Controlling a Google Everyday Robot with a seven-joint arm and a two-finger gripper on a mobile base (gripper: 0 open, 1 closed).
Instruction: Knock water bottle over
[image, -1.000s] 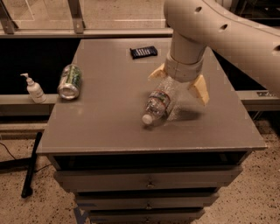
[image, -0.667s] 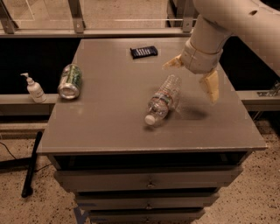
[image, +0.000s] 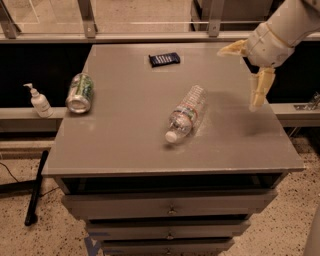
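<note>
Clear ribbed plastic water bottle (image: 186, 114) is found toppled at the middle of the grey desk (image: 125, 135), cap nearward. Cream gripper (image: 241, 77) is held over the far right, jaws spread, empty. Any retreat is judged best made upward, bottle untouched.

Gripper (image: 240, 77) hovers over table's (image: 125, 145) right edge, clear of water bottle (image: 186, 114), can (image: 80, 93).

The white arm (image: 296, 19) enters from the upper right and slopes down to the left. It ends in a thick rounded wrist (image: 268, 44) near the far right corner of the surface (image: 125, 145). The pincer (image: 239, 77) hangs above the right edge, raised off the top and holding nothing. Its two tan fingers (image: 261, 87) are splayed wide apart: one reaches left along the far edge, and the other points downward beside the right edge.
</note>
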